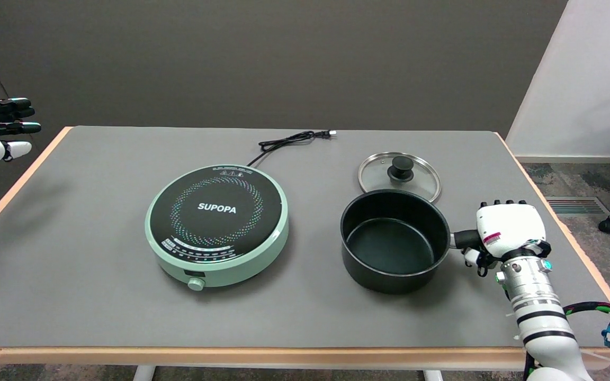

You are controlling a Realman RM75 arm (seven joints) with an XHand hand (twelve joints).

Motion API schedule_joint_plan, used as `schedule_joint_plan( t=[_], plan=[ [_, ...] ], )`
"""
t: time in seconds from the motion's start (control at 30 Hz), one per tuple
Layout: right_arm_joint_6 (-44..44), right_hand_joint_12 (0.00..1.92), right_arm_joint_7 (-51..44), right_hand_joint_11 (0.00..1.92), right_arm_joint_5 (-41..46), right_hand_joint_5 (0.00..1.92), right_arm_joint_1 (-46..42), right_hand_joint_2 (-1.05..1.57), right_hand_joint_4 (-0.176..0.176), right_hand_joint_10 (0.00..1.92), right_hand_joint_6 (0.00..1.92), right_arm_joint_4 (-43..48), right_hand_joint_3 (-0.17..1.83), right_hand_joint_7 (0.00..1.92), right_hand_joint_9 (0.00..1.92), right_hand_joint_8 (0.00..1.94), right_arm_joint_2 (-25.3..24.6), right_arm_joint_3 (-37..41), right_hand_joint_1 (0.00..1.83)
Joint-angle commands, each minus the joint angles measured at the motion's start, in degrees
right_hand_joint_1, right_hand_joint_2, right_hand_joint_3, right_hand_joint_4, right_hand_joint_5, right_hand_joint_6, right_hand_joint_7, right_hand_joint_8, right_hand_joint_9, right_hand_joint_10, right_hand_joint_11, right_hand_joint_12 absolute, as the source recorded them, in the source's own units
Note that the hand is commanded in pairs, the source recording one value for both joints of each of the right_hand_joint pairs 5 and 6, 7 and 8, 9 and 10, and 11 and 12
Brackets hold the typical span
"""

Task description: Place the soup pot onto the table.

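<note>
Gripping soup pot (394, 241) handle, right hand (506, 230)

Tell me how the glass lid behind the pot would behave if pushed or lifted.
The glass lid lies flat, knob up, on the grey table, so a push would likely slide it, not roll it. The glass looks breakable. The knob seems the surest grip.
</note>
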Motion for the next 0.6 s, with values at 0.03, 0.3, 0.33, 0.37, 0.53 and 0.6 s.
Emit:
schedule_joint_plan(
  t=[0.03, 0.3, 0.33, 0.37, 0.53, 0.6],
  plan=[
    [-1.3, 1.41, 0.0, 1.41, -0.4, 1.41, 2.0, 0.84, -0.091, 1.41, 1.41, -1.3, 0.98, 1.41, 1.41, 1.41, 0.9, -0.9, 0.93],
    [-1.6, 1.07, 0.0, 1.07, -0.4, 1.07, 2.4, 0.81, 0.011, 1.07, 1.07, -1.1, 0.83, 1.07, 1.07, 1.07, 1.1, -0.7, 0.82],
    [-1.7, 1.03, 0.0, 1.03, -0.4, 1.03, 2.4, 0.78, 0.023, 1.03, 1.03, -1.1, 0.89, 1.03, 1.03, 1.03, 1.1, -0.7, 0.81],
    [-2.1, 0.99, 0.0, 0.99, -0.4, 0.99, 2.5, 0.73, 0.15, 0.99, 0.99, -1.0, 0.95, 0.99, 0.99, 0.99, 1.2, -0.7, 0.81],
    [-3.3, 0.9, 0.0, 0.9, -0.4, 0.9, 2.6, 0.48, 0.176, 0.9, 0.9, -0.6, 1.27, 0.9, 0.9, 0.9, 1.2, -0.3, 0.8],
    [-3.6, 0.8, 0.0, 0.8, -0.4, 0.8, 2.6, 0.16, 0.176, 0.8, 0.8, -0.3, 1.48, 0.8, 0.8, 0.8, 1.2, -0.2, 0.82]
  ],
)
